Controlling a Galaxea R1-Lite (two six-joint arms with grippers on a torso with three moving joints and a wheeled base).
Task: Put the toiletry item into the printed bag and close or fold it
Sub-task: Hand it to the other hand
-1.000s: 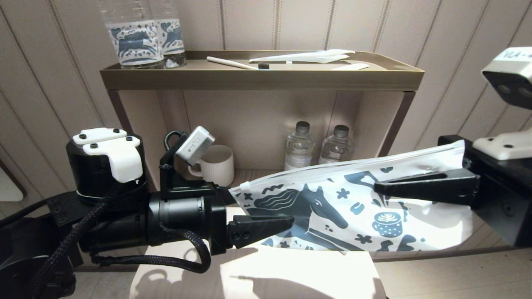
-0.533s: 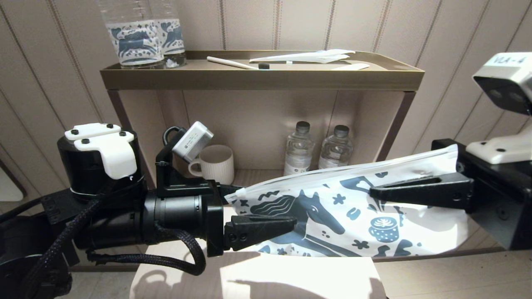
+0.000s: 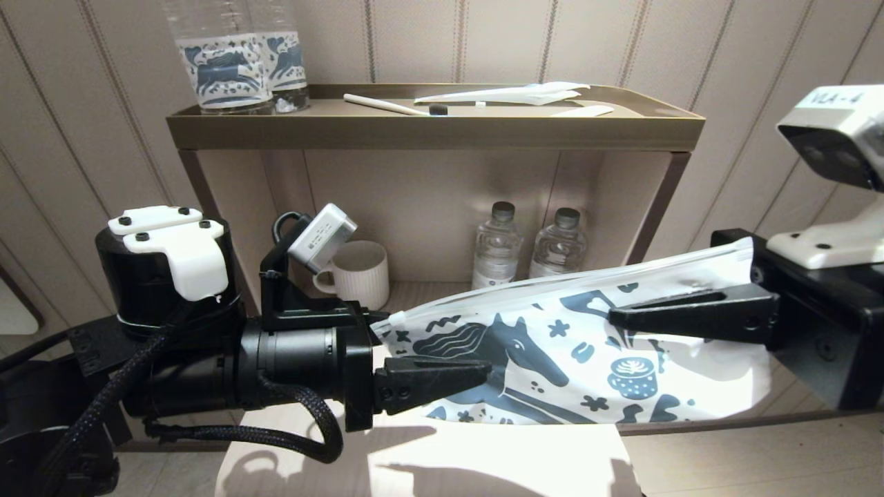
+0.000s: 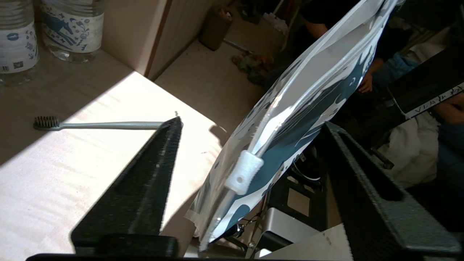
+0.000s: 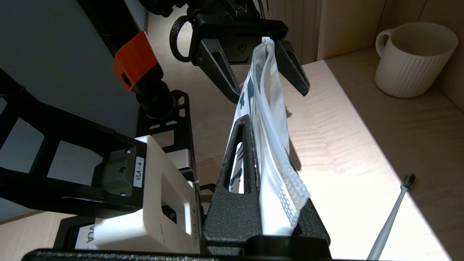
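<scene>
Fingers of the right gripper (image 5: 270, 203) are clamped on one end of the printed bag (image 3: 587, 345), holding it edge-up above the bench (image 5: 348, 152). The left gripper (image 4: 250, 159) has its fingers spread, one on each side of the bag's other end, where the white zip slider (image 4: 243, 172) sits; neither finger presses the plastic.

Only the wrist views show the toothbrush (image 4: 98, 125): it lies flat on the sunlit bench, outside the bag and well apart from it, its dark bristles toward the two water bottles (image 4: 43, 29). From the head camera the bag hides that part of the bench entirely. The head view alone shows the top shelf (image 3: 435, 128) above the bag, carrying a cream-handled toothbrush (image 3: 394, 106), a plain white wrapper (image 3: 511, 93) and two labelled bottles (image 3: 238, 59). A ribbed mug (image 5: 413, 59) stands on the bench beyond the bag's slider end.

The toothbrush handle is cut off by a left finger in one wrist view and by the frame edge in the other. Whether the bag's zip is sealed along its length cannot be told.

Against the picture a second ago, the bag and both grippers have drifted slightly toward the robot's left.
</scene>
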